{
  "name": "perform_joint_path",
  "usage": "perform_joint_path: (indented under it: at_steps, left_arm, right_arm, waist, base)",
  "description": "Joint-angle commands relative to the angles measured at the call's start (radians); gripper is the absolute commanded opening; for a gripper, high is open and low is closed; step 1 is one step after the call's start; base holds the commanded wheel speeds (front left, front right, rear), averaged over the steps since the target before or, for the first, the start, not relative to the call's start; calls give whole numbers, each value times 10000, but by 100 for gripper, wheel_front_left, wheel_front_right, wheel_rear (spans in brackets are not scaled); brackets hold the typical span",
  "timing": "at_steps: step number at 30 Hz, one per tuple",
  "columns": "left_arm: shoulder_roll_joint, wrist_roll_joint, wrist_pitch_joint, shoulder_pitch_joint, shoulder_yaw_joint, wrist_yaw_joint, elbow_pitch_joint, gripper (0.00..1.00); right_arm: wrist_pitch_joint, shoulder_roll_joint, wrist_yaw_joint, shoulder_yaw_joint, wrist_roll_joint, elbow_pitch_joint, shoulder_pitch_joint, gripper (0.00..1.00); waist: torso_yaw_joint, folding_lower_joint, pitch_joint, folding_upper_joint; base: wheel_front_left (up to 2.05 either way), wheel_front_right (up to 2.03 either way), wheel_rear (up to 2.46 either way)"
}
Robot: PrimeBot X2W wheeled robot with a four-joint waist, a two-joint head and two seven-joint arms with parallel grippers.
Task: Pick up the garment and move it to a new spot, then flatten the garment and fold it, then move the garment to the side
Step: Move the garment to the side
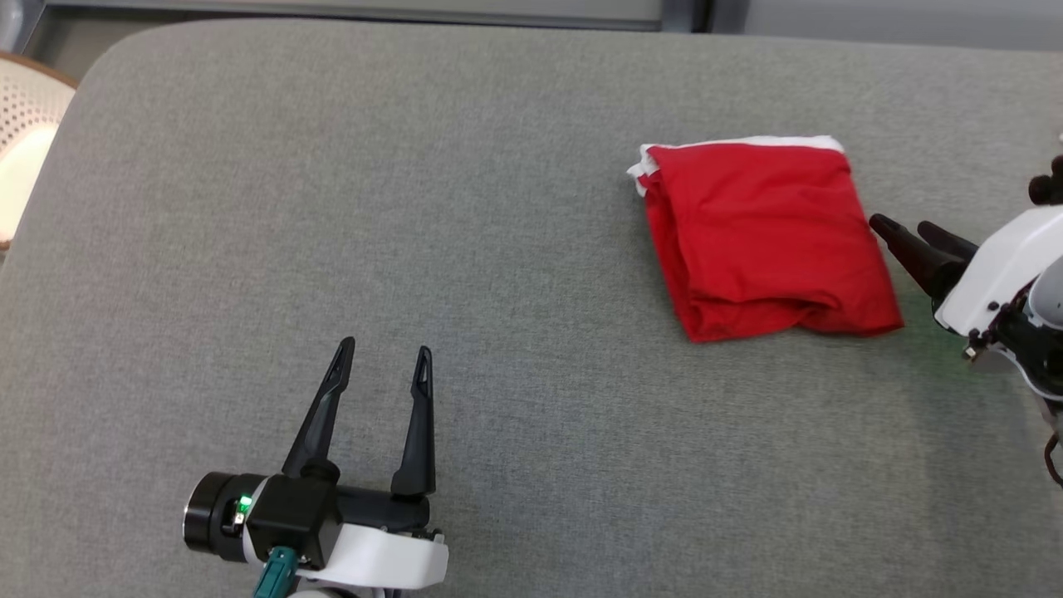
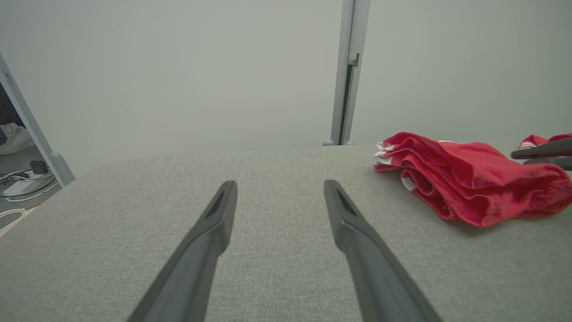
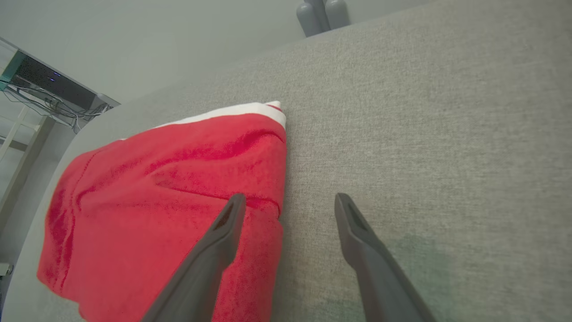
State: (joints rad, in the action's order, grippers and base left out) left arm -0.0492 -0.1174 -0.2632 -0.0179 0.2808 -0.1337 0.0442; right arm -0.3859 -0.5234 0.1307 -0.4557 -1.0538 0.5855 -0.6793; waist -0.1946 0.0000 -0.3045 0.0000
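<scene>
The garment (image 1: 764,237) is red with white trim and lies folded in a rough rectangle on the right half of the grey table (image 1: 415,208). It also shows in the left wrist view as a red layered bundle (image 2: 469,188) and in the right wrist view (image 3: 170,201). My right gripper (image 1: 901,232) stands open at the garment's right edge, one finger over the cloth and one over bare table (image 3: 286,201). Far to the lower left, my left gripper (image 1: 386,353) is open and empty above bare table (image 2: 279,185).
A pale perforated basket (image 1: 25,133) sits beyond the table's far left corner. A grey wall and a vertical post (image 2: 346,71) stand behind the table's far edge. Cables and a shelf (image 3: 49,94) lie off to the side.
</scene>
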Motion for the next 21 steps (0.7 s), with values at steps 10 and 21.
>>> perform_joint_path:
  at_steps: [10, 21]
  left_arm:
    - [-31, -379, -17, -763, 415, -261, -65, 100]
    - [-32, -135, -17, -789, 77, -160, -1, 100]
  right_arm:
    - [-1011, 198, -2, -1218, -317, 740, -854, 0]
    - [468, -1614, -4, -2201, 154, -641, -1511, 0]
  waist:
    - [-625, 0, -905, 0]
    - [359, 0, -866, 0]
  base:
    - [0, 0, 0]
    - [0, 0, 0]
